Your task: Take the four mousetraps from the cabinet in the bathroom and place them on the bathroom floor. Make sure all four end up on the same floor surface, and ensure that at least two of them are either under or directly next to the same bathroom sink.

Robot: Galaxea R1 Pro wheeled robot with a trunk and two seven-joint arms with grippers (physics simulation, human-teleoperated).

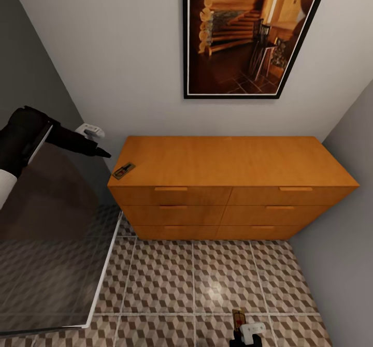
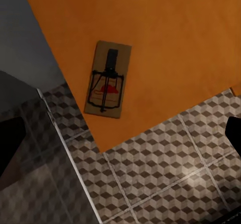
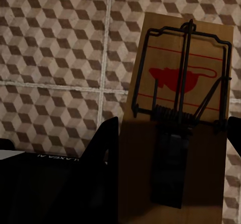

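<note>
A mousetrap (image 1: 124, 170) lies on the cabinet (image 1: 233, 163) top's corner, just beyond the left gripper's (image 1: 103, 153) fingertips. The right gripper (image 1: 244, 336) holds another mousetrap (image 1: 239, 318) between its fingers, over the bathroom floor (image 1: 171, 279).

My left arm (image 1: 39, 134) is matte black, bulky at nine o'clock, tapering to a white wrist block and dark pointed fingers (image 1: 101, 153). My right gripper (image 1: 247, 331) shows white housing over black fingers.

Orange-brown cabinet (image 1: 233, 160) on the cube-patterned bathroom floor (image 1: 171, 279), one mousetrap (image 1: 124, 170) flat at its top's corner.
</note>
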